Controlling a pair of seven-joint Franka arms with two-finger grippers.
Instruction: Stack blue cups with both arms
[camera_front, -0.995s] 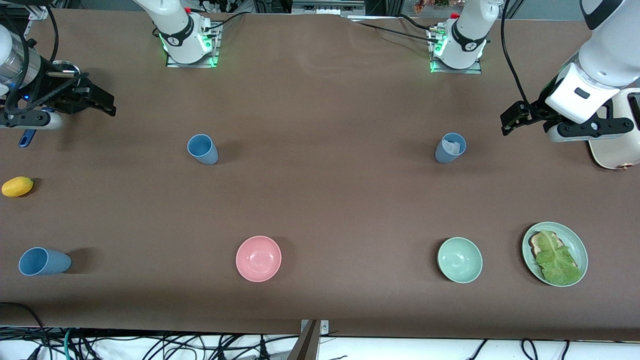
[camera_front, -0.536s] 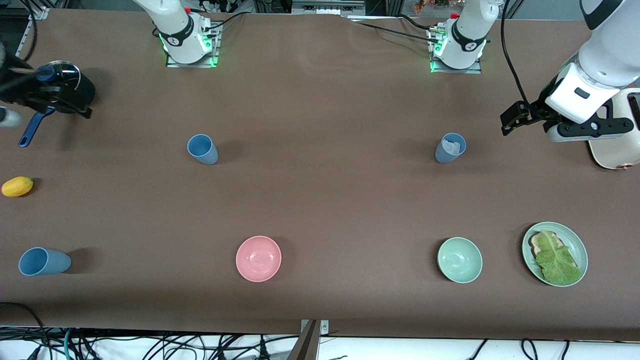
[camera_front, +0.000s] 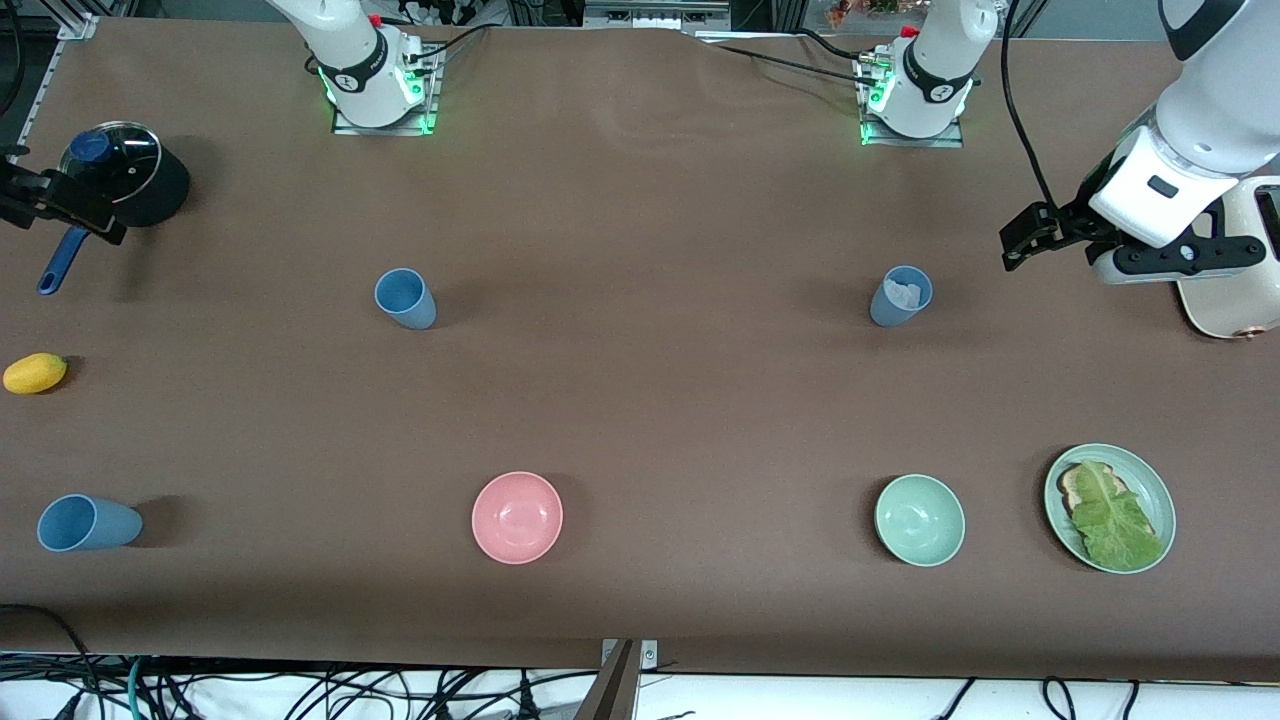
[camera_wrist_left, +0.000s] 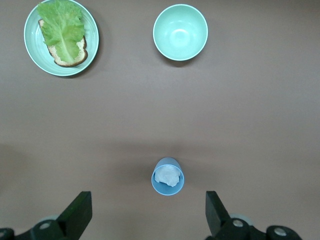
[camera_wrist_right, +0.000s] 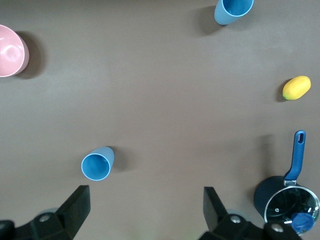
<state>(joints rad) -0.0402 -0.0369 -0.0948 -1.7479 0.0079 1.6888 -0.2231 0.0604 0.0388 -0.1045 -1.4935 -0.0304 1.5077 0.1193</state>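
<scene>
Front view: the left end effector (camera_front: 1012, 245) hung wide open near the cup holding white paper (camera_front: 901, 296). Left wrist view: that cup (camera_wrist_left: 168, 176) sat between its fingers. Right wrist view: the empty blue cup (camera_wrist_right: 97, 164) lay just off the right end effector (camera_wrist_right: 145, 207), also wide open.

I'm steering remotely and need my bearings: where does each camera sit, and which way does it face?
Front view: high across the table, facing the two bases; shows both arms, the left pincer open in the air, and the right pincer by the pot.
Left wrist view: looks straight down past its open fingertips at the grey-blue cup.
Right wrist view: looks straight down past its open fingertips at the sky blue cup.
Shared: the front view also shows both cups.
</scene>
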